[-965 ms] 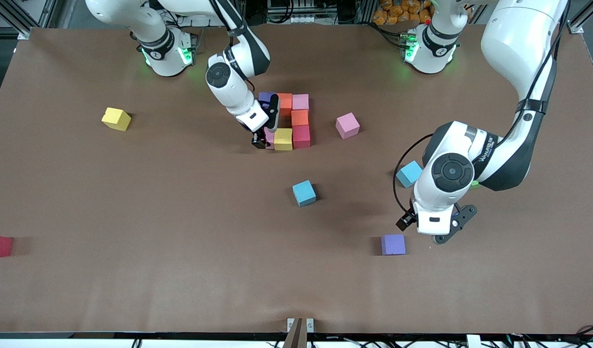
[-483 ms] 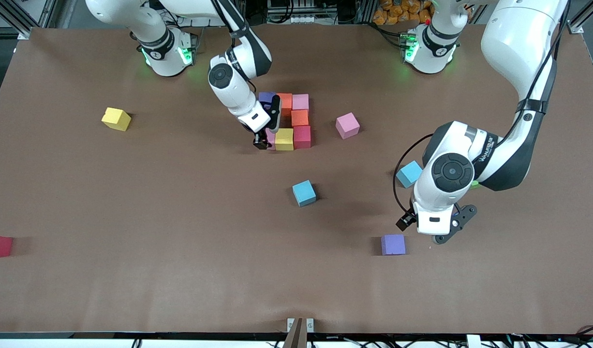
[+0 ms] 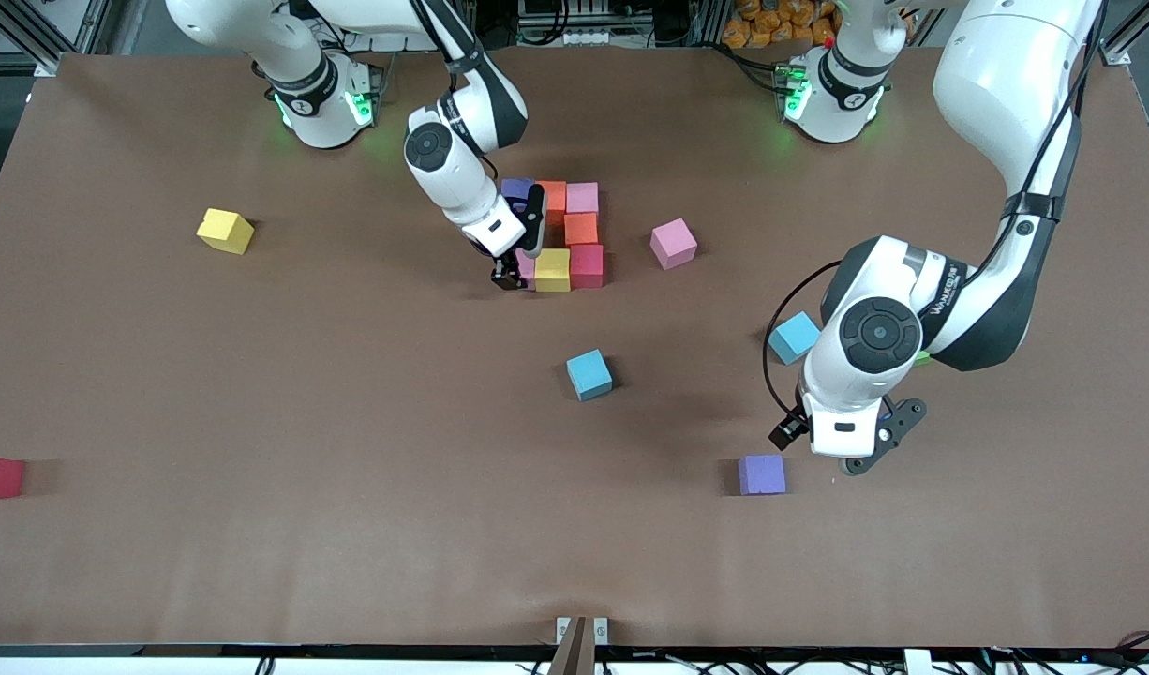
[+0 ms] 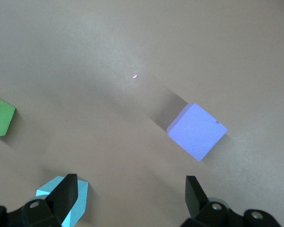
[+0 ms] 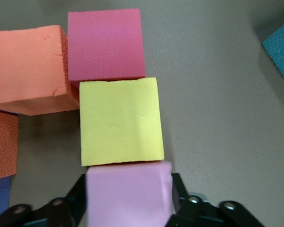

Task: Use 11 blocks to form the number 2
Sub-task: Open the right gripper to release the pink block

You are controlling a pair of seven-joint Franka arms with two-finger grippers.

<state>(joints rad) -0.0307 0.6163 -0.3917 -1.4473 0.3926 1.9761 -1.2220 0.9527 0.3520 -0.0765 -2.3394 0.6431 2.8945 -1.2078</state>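
r gripper (image 3: 511,274) w/ pink block (image 5: 128,195) — nudged against yellow block (image 3: 552,269)

Robot lab: aluminium framing (image 3: 31,37), cabling (image 3: 574,28).

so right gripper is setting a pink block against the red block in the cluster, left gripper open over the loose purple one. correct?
Not quite. The right gripper holds the pink block against the yellow block, not the red block, which lies past the yellow one; the right wrist view shows this. The left gripper is indeed open over the table by the loose purple block.
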